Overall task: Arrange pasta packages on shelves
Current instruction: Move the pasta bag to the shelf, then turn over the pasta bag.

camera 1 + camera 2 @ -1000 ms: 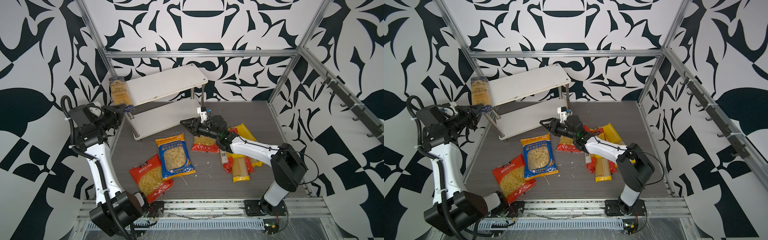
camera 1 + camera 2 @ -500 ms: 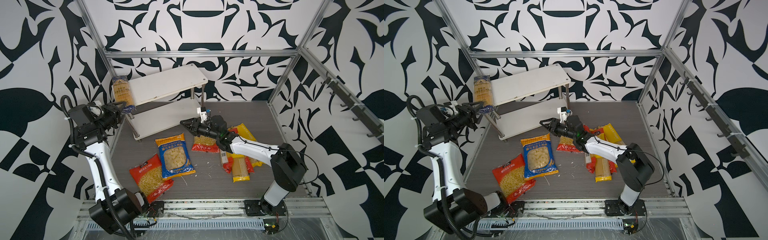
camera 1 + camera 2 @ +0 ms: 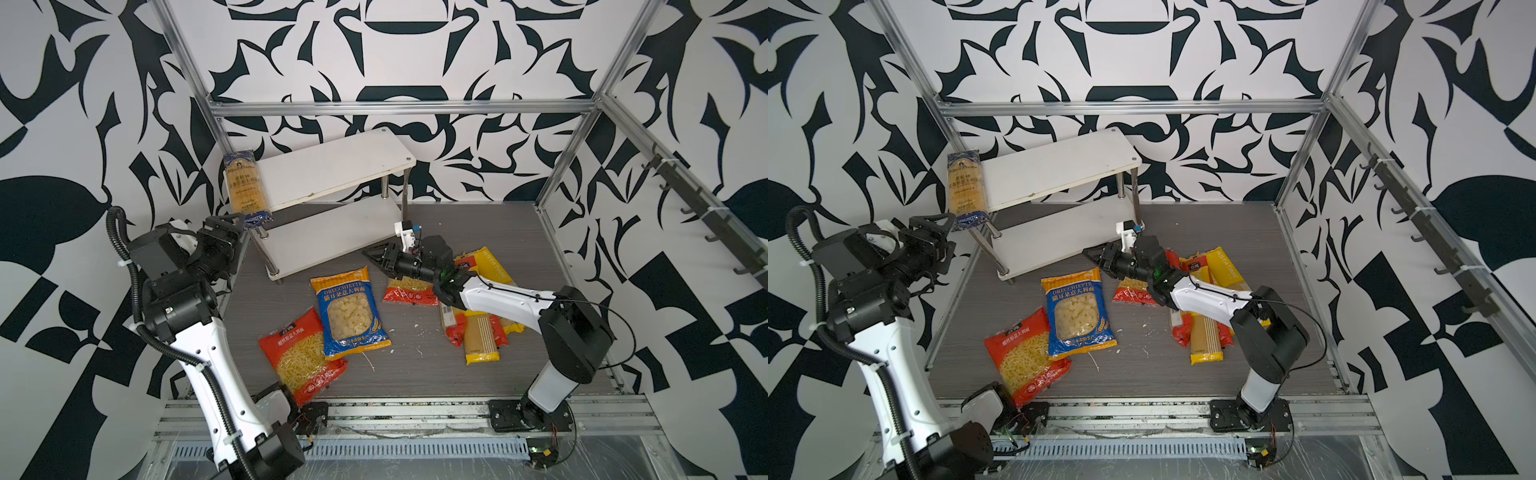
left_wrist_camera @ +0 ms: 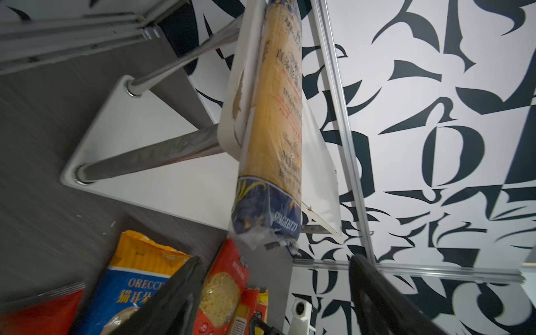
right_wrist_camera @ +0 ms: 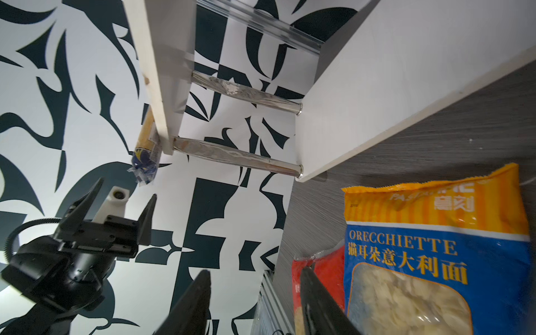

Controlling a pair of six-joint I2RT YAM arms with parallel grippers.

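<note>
Left fingers: spread wide, nothing between them. Just ahead of the tips, clear of them, hangs the blue end of a yellow spaghetti pack. The pack lies along the end of the shelves' upper board, and its blue end overhangs the corner nearest the fingers. It looks set down, but it sits close to the edge and may slide.

Right fingers: parted and empty, poised low over the worktop. Ahead of them is the lower board, bare. Beside them the blue-orange orecchiette bag lies flat, and past it lies a large red-orange bag. Behind the fingers, under the wrist, is a second red-orange bag, partly hidden. Further back under the arm is a heap of yellow and red spaghetti packs; count unclear.

Progress, as a judgement: early. One pack is up top. The three wide bags and the whole heap remain on the worktop. Nearest candidate for the right fingers: the orecchiette bag.
</note>
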